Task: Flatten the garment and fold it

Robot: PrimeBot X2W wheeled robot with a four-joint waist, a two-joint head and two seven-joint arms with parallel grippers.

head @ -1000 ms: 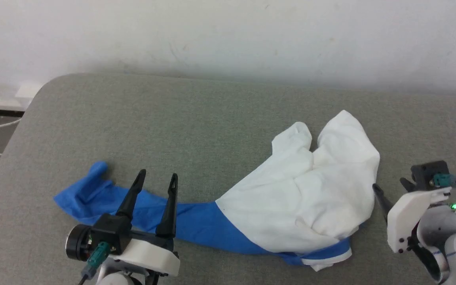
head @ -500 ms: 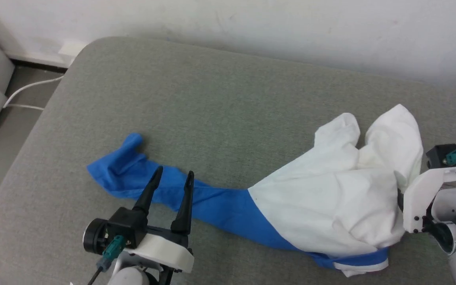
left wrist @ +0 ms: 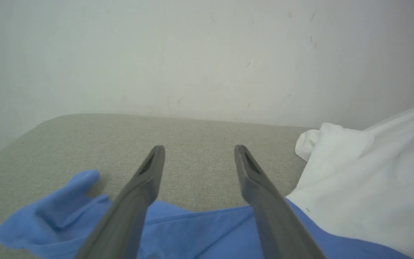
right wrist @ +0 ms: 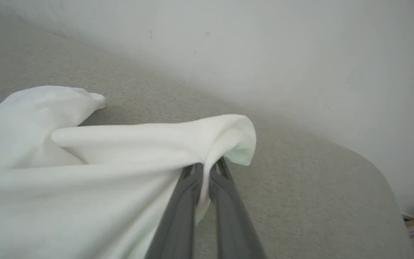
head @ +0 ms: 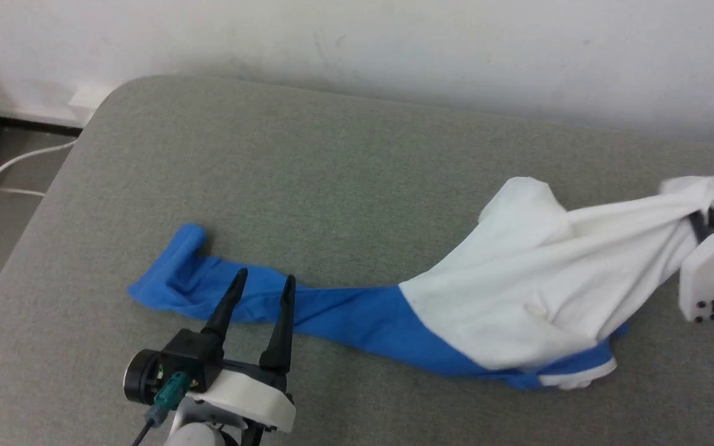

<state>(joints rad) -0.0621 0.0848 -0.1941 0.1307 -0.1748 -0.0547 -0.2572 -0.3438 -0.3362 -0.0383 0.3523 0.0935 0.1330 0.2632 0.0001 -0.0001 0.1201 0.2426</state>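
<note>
Nearest the robot, the left gripper [head: 266, 275] is found with its fingers spread and nothing between them. It is poised at the near edge of the blue sleeve [head: 208, 291], though contact with the fabric cannot be confirmed. This placement is judged preparatory: a hold here would supply a counter-pull against the other arm. The T-shirt [head: 518, 297] is laid across the grey padded surface [head: 332, 167] from left to right. The blue sleeve is drawn out as a narrow band with a rolled tip at the left. The white body panel [head: 537, 272] is bunched at the right, and a blue-and-white hemmed edge [head: 571, 371] is tucked beneath its near side. Farther off, at the right, the right gripper [right wrist: 207, 166] is closed upon a gathered fold of the white fabric. That fold is held raised above the surface, so the cloth is pulled into taut ridges running toward the fingers. The hold is judged to serve the flattening step, the bunched panel being drawn outward so that it may be spread. The garment is not yet flat and no fold is made. Beyond, the rounded far edge of the surface is backed by a pale wall [head: 394, 43], and a white cable [head: 19, 162] is noted on the floor at the far left.
</note>
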